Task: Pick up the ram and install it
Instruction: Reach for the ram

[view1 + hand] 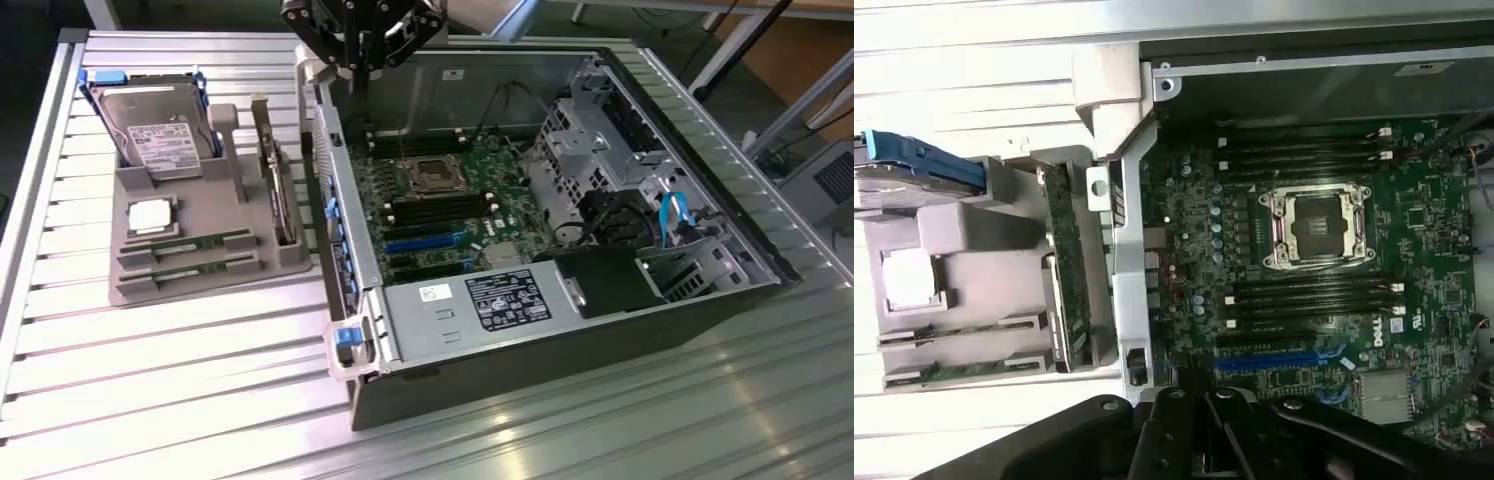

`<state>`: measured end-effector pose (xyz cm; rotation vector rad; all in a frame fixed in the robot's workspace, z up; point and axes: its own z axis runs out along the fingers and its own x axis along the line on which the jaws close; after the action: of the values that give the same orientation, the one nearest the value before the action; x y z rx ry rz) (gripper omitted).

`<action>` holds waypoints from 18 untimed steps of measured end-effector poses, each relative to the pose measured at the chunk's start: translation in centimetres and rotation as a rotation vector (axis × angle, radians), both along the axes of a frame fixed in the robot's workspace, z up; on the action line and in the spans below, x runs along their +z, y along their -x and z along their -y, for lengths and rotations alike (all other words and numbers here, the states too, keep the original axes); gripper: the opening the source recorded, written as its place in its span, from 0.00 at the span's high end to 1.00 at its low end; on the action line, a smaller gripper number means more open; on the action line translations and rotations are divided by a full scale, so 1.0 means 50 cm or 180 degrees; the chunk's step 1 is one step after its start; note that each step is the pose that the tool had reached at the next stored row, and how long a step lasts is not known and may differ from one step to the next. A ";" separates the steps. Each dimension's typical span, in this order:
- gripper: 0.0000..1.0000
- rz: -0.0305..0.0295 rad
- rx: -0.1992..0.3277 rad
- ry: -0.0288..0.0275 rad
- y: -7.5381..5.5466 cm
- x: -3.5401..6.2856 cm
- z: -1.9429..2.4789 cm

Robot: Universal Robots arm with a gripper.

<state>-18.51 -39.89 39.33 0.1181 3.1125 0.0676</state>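
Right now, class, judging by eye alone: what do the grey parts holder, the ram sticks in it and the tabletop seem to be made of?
Parts holder: probably matte grey plastic; uniform, dull surface.
Ram sticks: green circuit board, dark chips along it.
Tabletop: likely brushed aluminium; ribbed slats with bright reflections.

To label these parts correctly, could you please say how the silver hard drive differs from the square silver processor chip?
The silver hard drive with blue rails stands on edge; the square silver processor chip lies flat. The hard drive is larger and oblong, the processor chip small. The hard drive bears a white label; the processor chip looks plain. Both sit in the grey plastic holder.
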 end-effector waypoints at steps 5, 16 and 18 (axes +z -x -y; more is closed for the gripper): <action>0.90 0.0000 0.0000 0.0000 0.036 0.000 0.0000; 0.90 0.0001 0.0000 0.0000 0.150 0.000 0.0000; 0.90 0.0001 0.0000 0.0000 0.169 0.000 0.0000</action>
<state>-26.95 -39.89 39.32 0.1180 3.1120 0.0678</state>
